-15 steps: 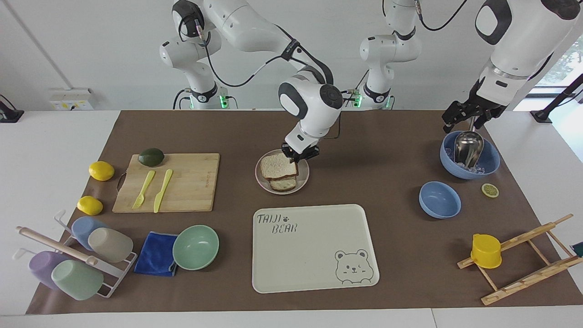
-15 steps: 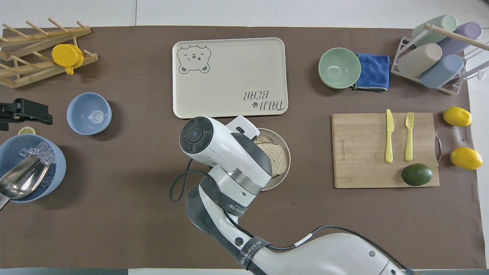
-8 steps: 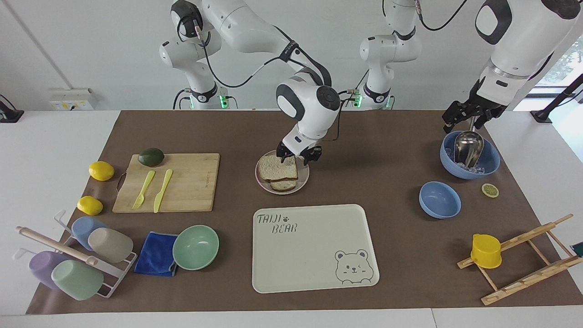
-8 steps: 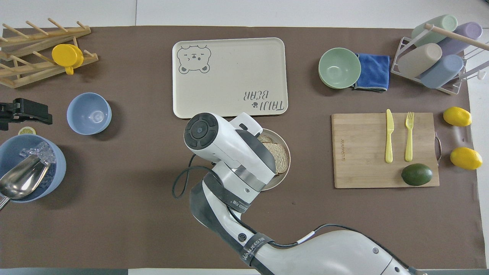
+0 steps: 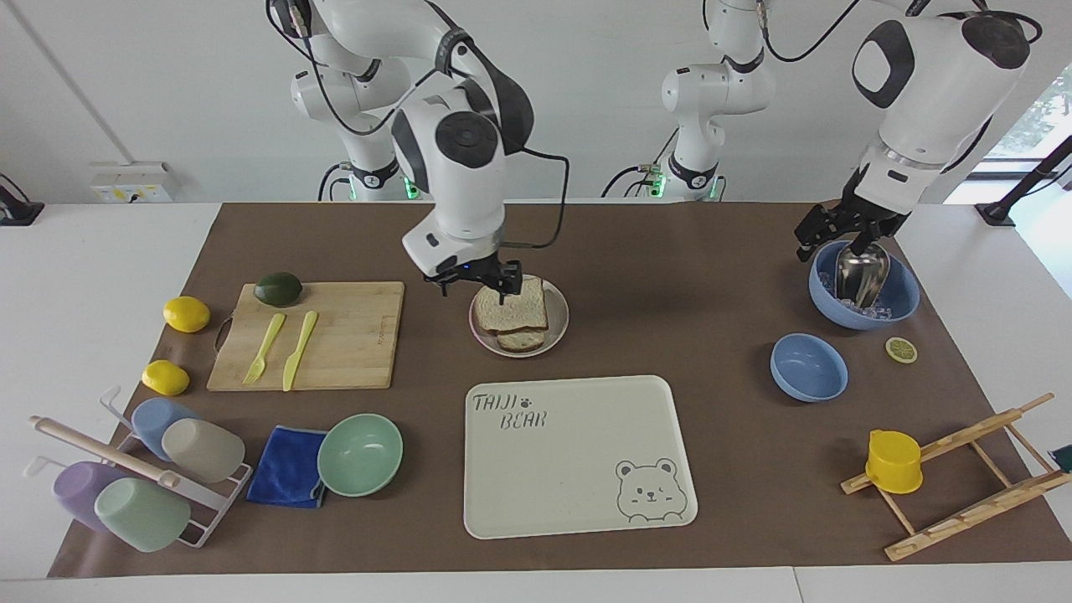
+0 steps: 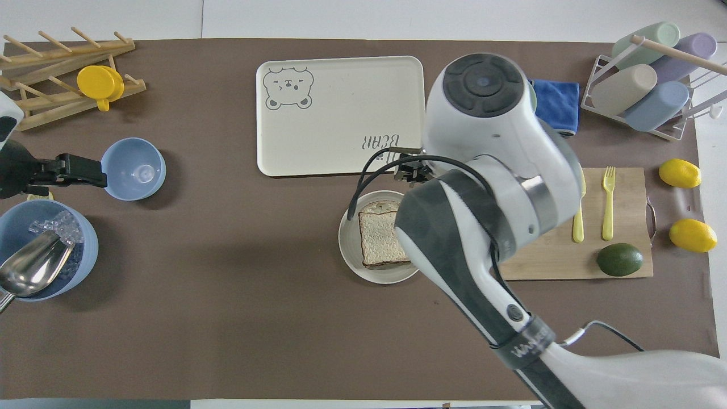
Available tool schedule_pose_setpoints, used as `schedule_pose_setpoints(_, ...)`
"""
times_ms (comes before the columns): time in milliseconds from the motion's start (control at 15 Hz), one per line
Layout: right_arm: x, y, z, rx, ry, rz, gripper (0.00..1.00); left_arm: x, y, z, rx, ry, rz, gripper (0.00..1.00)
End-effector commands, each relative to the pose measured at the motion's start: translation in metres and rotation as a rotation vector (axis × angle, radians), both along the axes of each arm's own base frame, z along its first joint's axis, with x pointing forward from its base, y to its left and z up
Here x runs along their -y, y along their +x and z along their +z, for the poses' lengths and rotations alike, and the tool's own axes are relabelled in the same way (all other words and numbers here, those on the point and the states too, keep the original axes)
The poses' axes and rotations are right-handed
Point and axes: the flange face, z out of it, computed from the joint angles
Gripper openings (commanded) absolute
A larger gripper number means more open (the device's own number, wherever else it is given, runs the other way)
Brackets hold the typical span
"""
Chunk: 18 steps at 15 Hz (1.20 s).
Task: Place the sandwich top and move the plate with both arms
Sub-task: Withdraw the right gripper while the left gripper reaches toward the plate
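Near the table's middle you have the plate point(image 5: 559, 333) with the sandwich top point(image 5: 511, 308) lying on a second slice, bare brown mat all round it and the tray point(image 5: 578, 456), lettered "TAIJI BEAR", farther from the robots. Your right gripper point(image 5: 474, 280) hangs open, holding nothing, over the plate's rim toward the cutting board point(image 5: 352, 335). Your left gripper point(image 5: 842, 235) stands open over the small empty blue bowl. You can count two lemons, three bowls, five cups.
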Motion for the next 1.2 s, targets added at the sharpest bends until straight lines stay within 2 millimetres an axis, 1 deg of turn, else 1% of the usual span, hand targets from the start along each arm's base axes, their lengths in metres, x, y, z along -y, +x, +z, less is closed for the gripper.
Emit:
schedule_pose_setpoints(0, 0.057, -0.008, 0.032, -0.034, 0.019, 0.006, 1.0, 0.036, -0.01, -0.026, 0.016, -0.06, 0.027, 1.0)
schedule_pose_setpoints(133, 0.112, -0.015, 0.063, -0.044, 0.023, 0.018, 1.0, 0.066, -0.012, -0.049, 0.037, -0.157, 0.036, 1.0)
schedule_pose_setpoints(200, 0.137, -0.02, 0.078, -0.045, 0.039, 0.058, 1.0, 0.081, -0.015, -0.062, 0.045, -0.189, 0.038, 1.0)
schedule_pose_setpoints(267, 0.159, -0.025, 0.09, -0.046, 0.053, 0.088, 1.0, 0.103, -0.02, -0.073, 0.046, -0.2, 0.022, 1.0)
schedule_pose_setpoints(333, 0.181, -0.03, 0.098, -0.06, 0.056, 0.095, 1.0, 0.129, -0.025, -0.088, 0.036, -0.199, 0.009, 1.0)
schedule_pose_setpoints(400, 0.193, -0.035, 0.102, -0.075, 0.058, 0.102, 1.0, 0.152, -0.027, -0.1, 0.036, -0.198, 0.004, 1.0)
schedule_pose_setpoints(467, 0.2, -0.039, 0.104, -0.088, 0.062, 0.114, 1.0, 0.183, -0.035, -0.116, 0.041, -0.199, -0.002, 1.0)
schedule_pose_setpoints(533, 0.211, -0.045, 0.11, -0.09, 0.06, 0.118, 1.0, 0.201, -0.04, -0.129, 0.052, -0.201, 0.003, 1.0)
schedule_pose_setpoints(600, 0.219, -0.046, 0.109, -0.099, 0.062, 0.114, 1.0, 0.219, -0.049, -0.144, 0.059, -0.202, -0.013, 1.0)
schedule_pose_setpoints(667, 0.227, -0.045, 0.106, -0.094, 0.068, 0.11, 1.0, 0.232, -0.055, -0.158, 0.054, -0.197, -0.033, 1.0)
schedule_pose_setpoints(800, 0.236, -0.043, 0.104, -0.094, 0.077, 0.154, 1.0, 0.248, -0.062, -0.181, 0.016, -0.203, -0.035, 1.0)
schedule_pose_setpoints(933, 0.253, -0.045, 0.101, -0.103, 0.079, 0.121, 1.0, 0.267, -0.068, -0.198, 0.005, -0.235, -0.017, 1.0)
schedule_pose_setpoints(1000, 0.258, -0.045, 0.102, -0.102, 0.08, 0.111, 1.0, 0.28, -0.072, -0.207, 0.015, -0.236, -0.02, 1.0)
schedule_pose_setpoints(1067, 0.251, -0.045, 0.1, -0.105, 0.081, 0.133, 1.0, 0.293, -0.078, -0.218, 0.012, -0.232, -0.017, 1.0)
schedule_pose_setpoints(1133, 0.255, -0.048, 0.099, -0.107, 0.084, 0.139, 1.0, 0.303, -0.082, -0.228, 0.015, -0.23, -0.005, 1.0)
